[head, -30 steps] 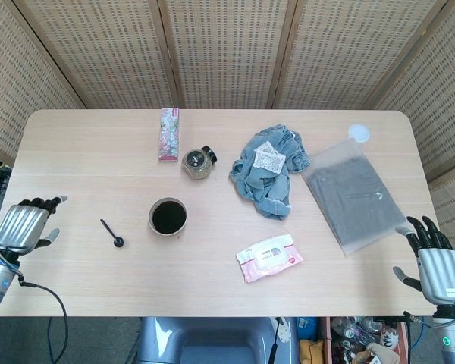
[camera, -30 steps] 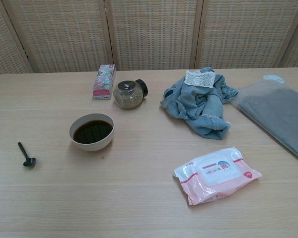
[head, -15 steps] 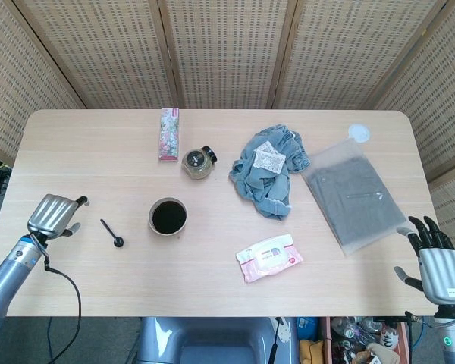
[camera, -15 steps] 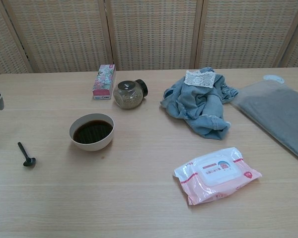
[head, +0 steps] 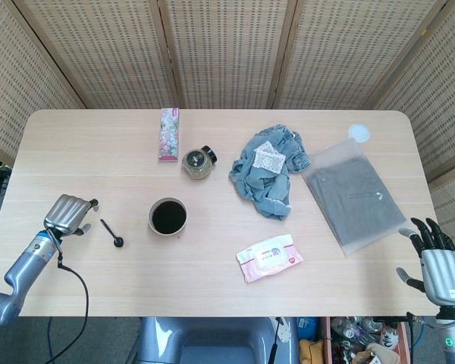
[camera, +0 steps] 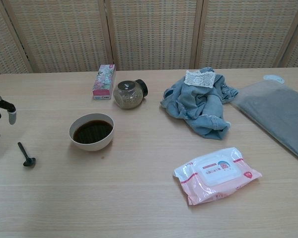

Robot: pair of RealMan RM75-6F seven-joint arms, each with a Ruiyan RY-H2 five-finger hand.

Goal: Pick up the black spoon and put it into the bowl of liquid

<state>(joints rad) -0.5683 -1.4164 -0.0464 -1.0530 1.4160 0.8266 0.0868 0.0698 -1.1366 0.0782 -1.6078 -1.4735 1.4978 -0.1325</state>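
Head view, left hand: our left hand (head: pixel 68 214) hovers just left of the black spoon (head: pixel 111 233), fingers partly curled, holding nothing.
Head view, spoon: flat on the table (head: pixel 212 292), left of the bowl of liquid (head: pixel 167 217).
Head view, right hand: our right hand (head: pixel 441 267) sits empty, fingers apart, at the table's right corner.
Chest view: we see only fingertips (camera: pixel 10 115) of the left hand above the spoon (camera: pixel 26 154), apart from it; the bowl (camera: pixel 92 132) stands to its right.

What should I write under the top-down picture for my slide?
Left hand hovers beside the black spoon, near the bowl of liquid.
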